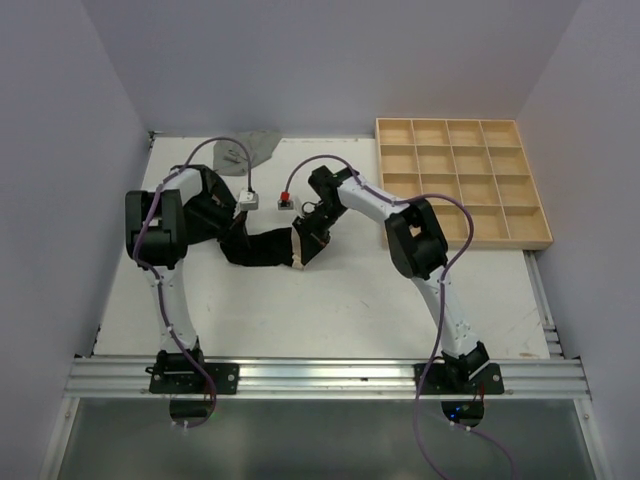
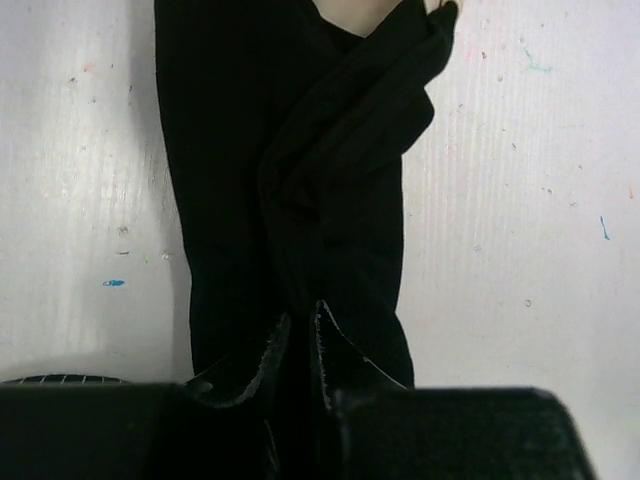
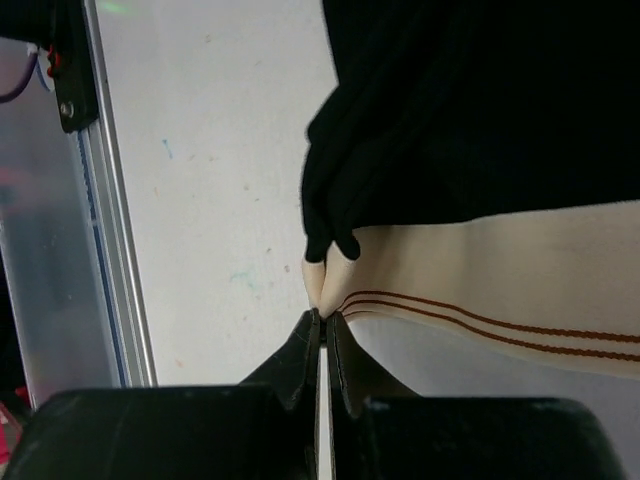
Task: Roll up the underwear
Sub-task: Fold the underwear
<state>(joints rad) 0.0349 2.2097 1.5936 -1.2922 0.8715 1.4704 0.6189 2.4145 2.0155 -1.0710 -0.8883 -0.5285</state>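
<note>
The right gripper (image 3: pixel 322 318) is pinching the tan waistband (image 3: pixel 470 265) of the limp, light underwear (image 1: pixel 262 247), likely its firmest hold, while the left gripper (image 2: pixel 300 335) is sitting narrow amid black cloth, grip unclear.

Wooden grid tray (image 1: pixel 463 178) — far right

colours | black underwear (image 1: pixel 262 247) | waistband (image 3: pixel 500 290) cream, two thin red-brown stripes | grey underwear (image 1: pixel 255 148) | tray (image 1: pixel 510 243) pale wood | table (image 1: pixel 350 300) white

Soft, even light from above. White table (image 1: pixel 330 300) bright, no glare. Faint shadow on it beside the underwear (image 1: pixel 262 247). Wrist views: black cloth detail crushed, foreground blurred.
</note>
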